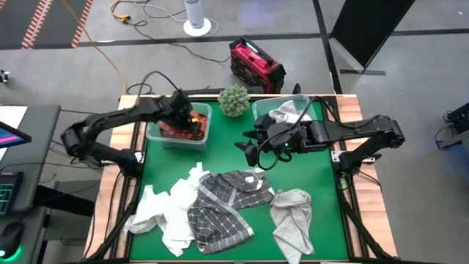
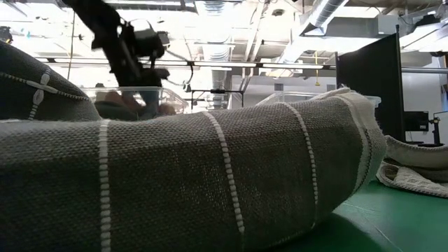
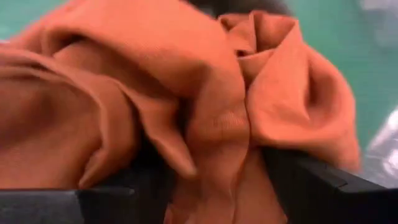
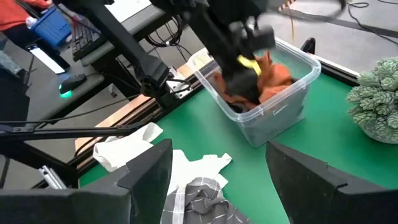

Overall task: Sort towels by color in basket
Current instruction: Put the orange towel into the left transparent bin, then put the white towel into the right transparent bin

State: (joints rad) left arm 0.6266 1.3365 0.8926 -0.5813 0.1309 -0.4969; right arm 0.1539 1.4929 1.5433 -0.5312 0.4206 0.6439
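Observation:
My left gripper [image 1: 185, 117] reaches down into the clear bin [image 1: 155, 133] at the table's far left. It is open in the rust-orange towel [image 3: 205, 93], which fills the left wrist view and lies in that bin [image 4: 283, 106]. My right gripper [image 1: 249, 147] is open, hovers over the table's middle and holds nothing [image 4: 219, 155]. On the near half of the table lie a white towel [image 1: 165, 213], a dark grey plaid towel [image 1: 223, 205] and a light grey towel [image 1: 293, 220]. The plaid towel [image 2: 210, 182] blocks most of the low view. My left gripper comes from above, pointing down into the bin, with its fingers [image 3: 323, 186] apart. A bunched fold of the rust-orange towel [image 3: 217, 155] sits between them and lies against their inner sides. The towel rests in the bin, slack and crumpled.
A second clear bin [image 1: 316, 110] at the far right holds a pale towel [image 1: 286, 114]. A small potted plant [image 1: 233, 99] stands between the two bins. The green mat [image 1: 220, 158] is bare between the bins and the towel pile. A red case [image 1: 255, 64] sits on the floor beyond.

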